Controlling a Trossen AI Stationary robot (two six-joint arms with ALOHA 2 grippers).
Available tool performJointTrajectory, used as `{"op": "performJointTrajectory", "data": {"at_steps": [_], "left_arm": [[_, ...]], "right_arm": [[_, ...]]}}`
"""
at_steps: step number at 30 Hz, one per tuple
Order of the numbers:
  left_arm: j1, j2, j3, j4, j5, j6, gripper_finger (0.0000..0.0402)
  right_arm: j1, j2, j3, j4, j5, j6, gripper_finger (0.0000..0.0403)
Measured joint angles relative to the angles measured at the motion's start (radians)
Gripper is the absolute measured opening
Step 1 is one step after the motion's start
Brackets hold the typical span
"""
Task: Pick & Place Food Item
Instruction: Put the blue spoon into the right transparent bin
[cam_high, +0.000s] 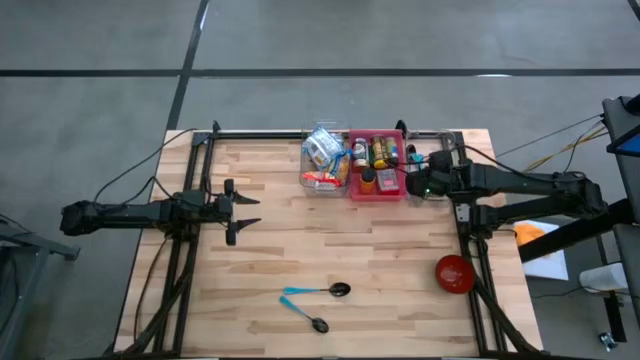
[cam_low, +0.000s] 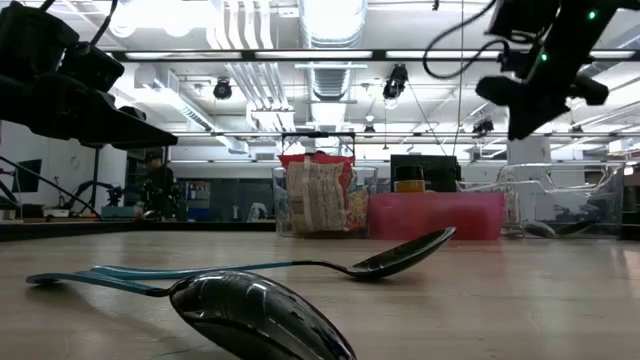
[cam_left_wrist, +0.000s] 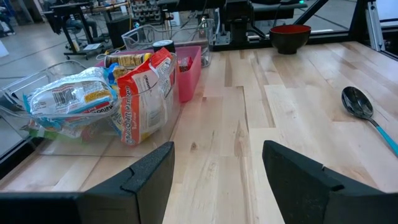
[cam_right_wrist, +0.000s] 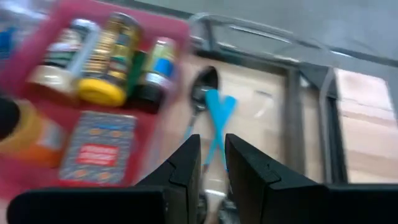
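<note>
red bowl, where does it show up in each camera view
High view: the small round red bowl sits near the table's right edge, by the right arm's base rail.
Low view: not in it.
Left wrist view: far across the wooden table, dark outside, at.
Right wrist view: not in it.
Shared landmark: the pink plastic bin, also seen at and.

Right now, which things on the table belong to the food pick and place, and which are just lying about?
For the job:
pink bin of jars and bottles
clear bin of snack packets
right gripper, beside the pink bin

Lying about:
two blue-handled spoons
red bowl
left gripper, waiting open
</note>
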Motion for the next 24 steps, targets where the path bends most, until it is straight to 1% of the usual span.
{"op": "performJointTrajectory", "data": {"at_steps": [3,8,12,17,20,24], "left_arm": [[0.000,0.000,0.000,0.000,0.000,0.000,0.0244],[0.000,0.000,0.000,0.000,0.000,0.000,0.0244],[0.000,0.000,0.000,0.000,0.000,0.000,0.0244],[0.000,0.000,0.000,0.000,0.000,-0.003,0.0244],[0.000,0.000,0.000,0.000,0.000,-0.003,0.0244],[0.000,0.000,0.000,0.000,0.000,-0.003,0.0244]], "right_arm": [[0.039,0.000,0.037,0.006,-0.051,-0.043,0.0070],[0.101,0.000,0.076,0.096,-0.214,-0.149,0.0070],[0.142,0.000,0.072,0.258,-0.343,-0.249,0.0070],[0.177,0.014,0.028,0.485,-0.474,-0.278,0.0070],[0.199,0.051,-0.005,0.606,-0.553,-0.285,0.0070],[0.238,0.135,-0.032,0.730,-0.663,-0.285,0.0070]]}}
